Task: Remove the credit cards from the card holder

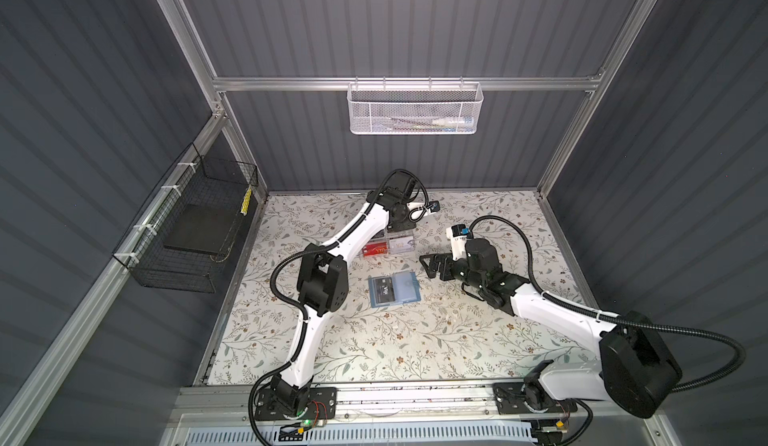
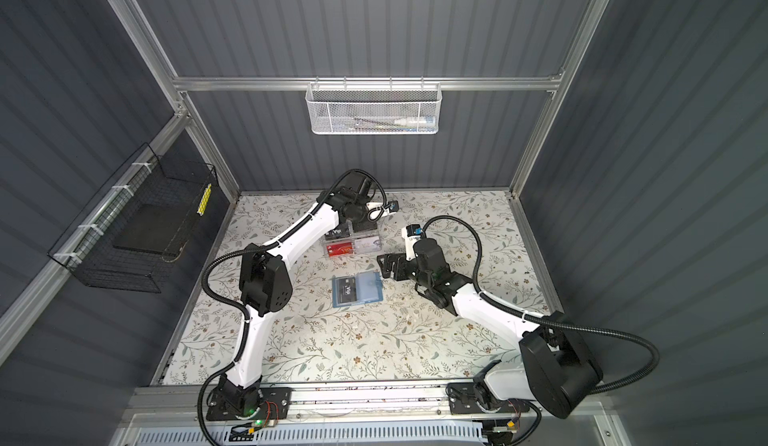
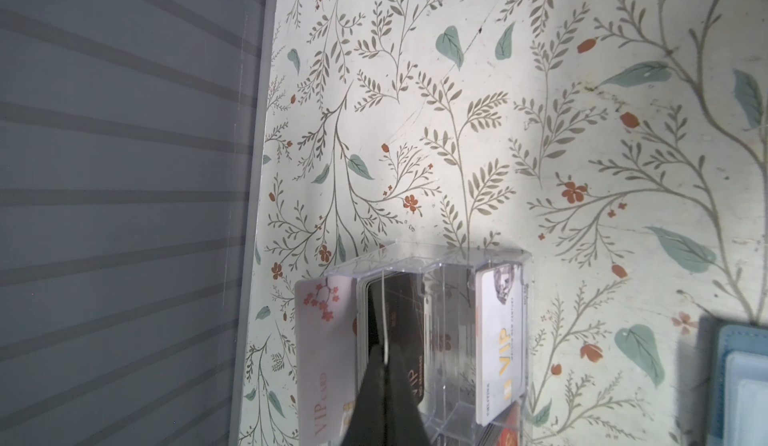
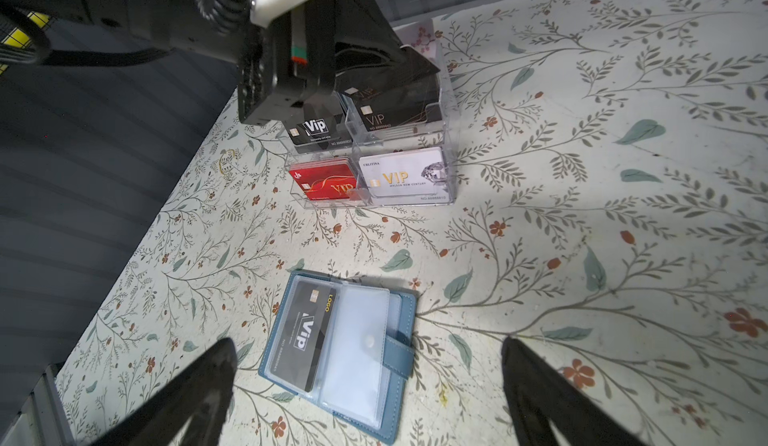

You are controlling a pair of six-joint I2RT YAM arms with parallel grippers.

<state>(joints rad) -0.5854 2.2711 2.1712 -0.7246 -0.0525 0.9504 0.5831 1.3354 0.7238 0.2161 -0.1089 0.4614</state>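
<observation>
- Right gripper (image 4: 368, 346): fingers spread wide, nothing between them, poised near the tab side of the card holder (image 4: 399, 359).
- Card holder: lies opened flat on the floral table (image 4: 582, 215), mid-table, in front of the clear rack (image 4: 409, 204). One sleeve shows a black VIP credit card (image 4: 305, 336); its neighbour looks empty.
- Left gripper (image 3: 385, 359): clamped on a thin held card (image 4: 413, 64), seen edge-on, over the rack's rear tier.
- Handling (judged): card light, stiff and slick, flush inside soft plastic. Pinch whichever edge sits at the sleeve mouth, which cannot be made out here. Holder probably slides unless pinned.
</observation>
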